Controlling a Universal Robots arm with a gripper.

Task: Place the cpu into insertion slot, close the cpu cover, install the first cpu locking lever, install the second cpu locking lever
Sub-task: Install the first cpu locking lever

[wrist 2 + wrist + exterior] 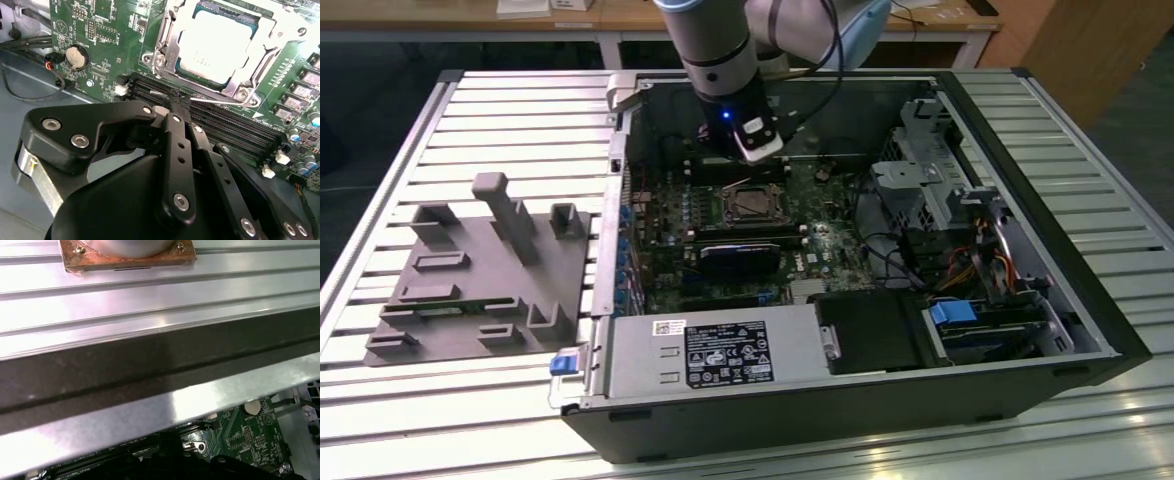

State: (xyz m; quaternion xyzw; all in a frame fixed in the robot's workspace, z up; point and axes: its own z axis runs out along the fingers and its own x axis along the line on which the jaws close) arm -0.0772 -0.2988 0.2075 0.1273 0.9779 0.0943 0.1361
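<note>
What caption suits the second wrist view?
Claw by the memory slots, beside the cpu lying under its cover.

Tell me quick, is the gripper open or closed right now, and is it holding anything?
Gripper: closed, pinching the thin wire locking lever, as seen in the second wrist view.

An open black computer case [854, 415] is lying on a slatted metal table [454, 430], a grey power supply [707, 355] is sitting inside along one wall, and a grey moulded fixture [480, 270] is resting beside it, at the exterior view's left.
</note>
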